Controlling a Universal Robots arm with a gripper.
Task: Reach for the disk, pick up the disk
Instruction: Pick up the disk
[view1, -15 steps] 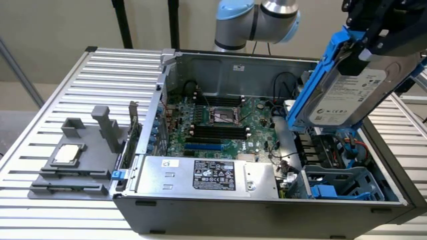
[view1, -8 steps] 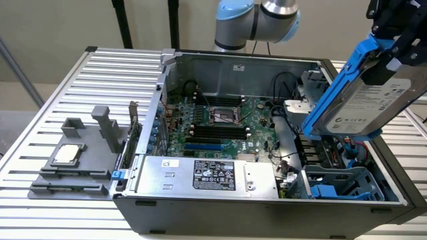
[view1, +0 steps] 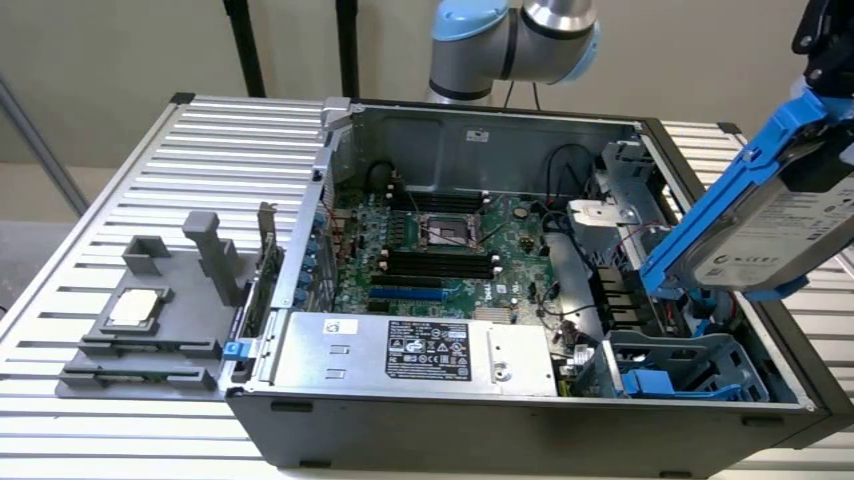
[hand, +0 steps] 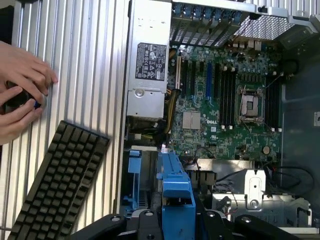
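Motherboard (hand: 225, 100) bears "DELL" mark; power supply label (hand: 151, 61) print unreadable.

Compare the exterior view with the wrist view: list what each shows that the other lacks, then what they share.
Exterior view alone: the grey fixture block carrying a small square silver chip on the ribbed metal table, and the white label of the silver-grey, blue-railed disk, lifted above the case.

Wrist view alone: a black keyboard and a person's hands.

Shared: the open computer case, its green motherboard, the silver power supply, the blue drive cage and the disk's blue rails.
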